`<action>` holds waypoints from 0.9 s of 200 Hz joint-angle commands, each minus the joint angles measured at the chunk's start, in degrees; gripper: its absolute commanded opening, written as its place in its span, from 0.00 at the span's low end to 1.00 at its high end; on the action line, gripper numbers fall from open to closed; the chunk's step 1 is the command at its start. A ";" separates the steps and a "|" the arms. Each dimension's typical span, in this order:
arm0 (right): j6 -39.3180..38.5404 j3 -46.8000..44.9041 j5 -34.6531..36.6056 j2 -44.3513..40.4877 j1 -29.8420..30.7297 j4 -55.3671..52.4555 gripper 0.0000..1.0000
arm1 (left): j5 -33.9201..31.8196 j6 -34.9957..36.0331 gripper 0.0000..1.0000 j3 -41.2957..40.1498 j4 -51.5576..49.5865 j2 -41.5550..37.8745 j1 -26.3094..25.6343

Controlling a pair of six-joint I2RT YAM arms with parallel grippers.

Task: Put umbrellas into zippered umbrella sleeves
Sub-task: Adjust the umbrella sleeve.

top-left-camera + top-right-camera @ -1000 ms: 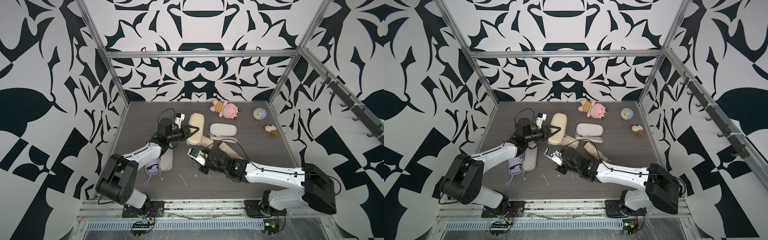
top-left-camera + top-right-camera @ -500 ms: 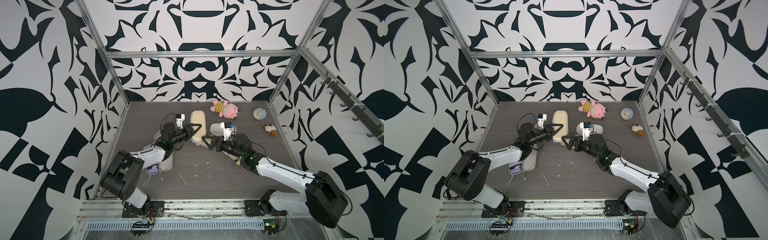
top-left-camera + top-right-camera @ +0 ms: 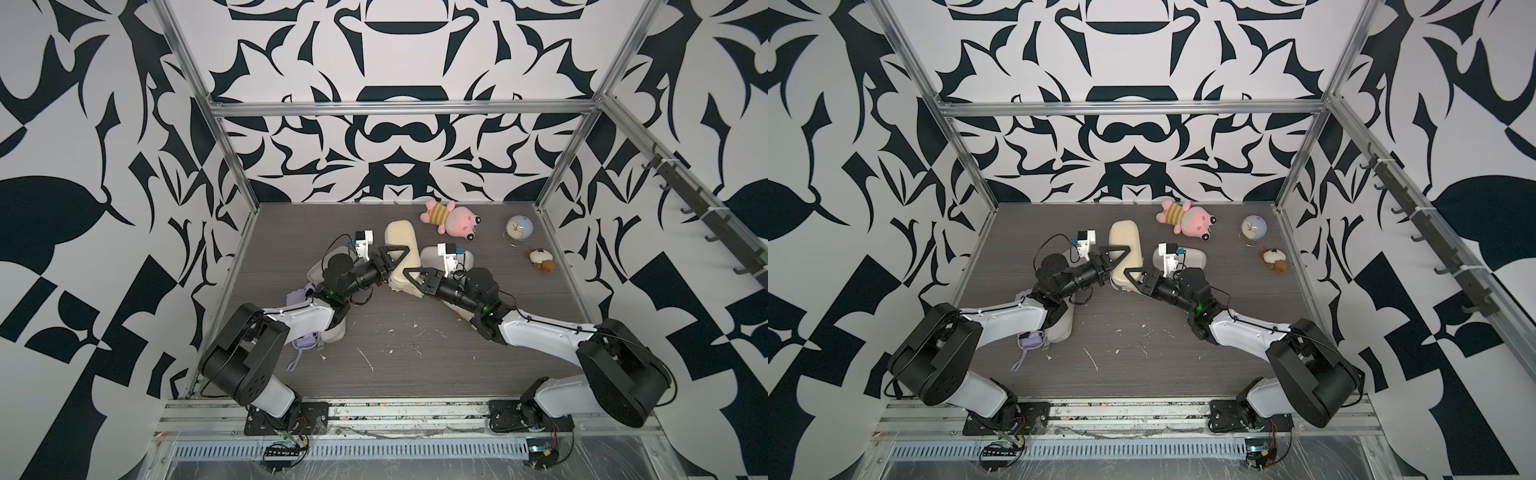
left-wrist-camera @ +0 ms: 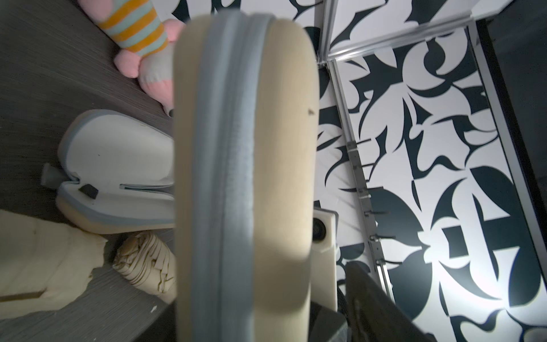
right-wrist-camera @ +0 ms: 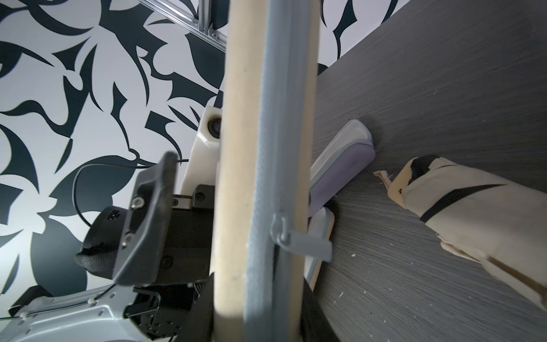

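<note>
Beige sleeve (image 3: 401,237), mid-table, on edge, zip seemingly shut: left claw (image 3: 395,268) gripping its middle, right claw (image 3: 412,282) close about its near end, grip not discernible; step judged zip-finishing; next, right must secure pull tab (image 5: 302,241)

White arm shells (image 3: 307,318), black joints (image 3: 245,357), cables (image 3: 337,241). Left hand (image 3: 395,270), right hand (image 3: 413,284): black triangular fingers (image 5: 145,213), cream cameras (image 3: 365,240).
</note>
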 commanded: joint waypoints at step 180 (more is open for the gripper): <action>-78.10 1.83 38.64 -12.67 11.95 -25.67 0.36 | 28.72 41.16 0.20 19.72 -31.36 -2.51 10.33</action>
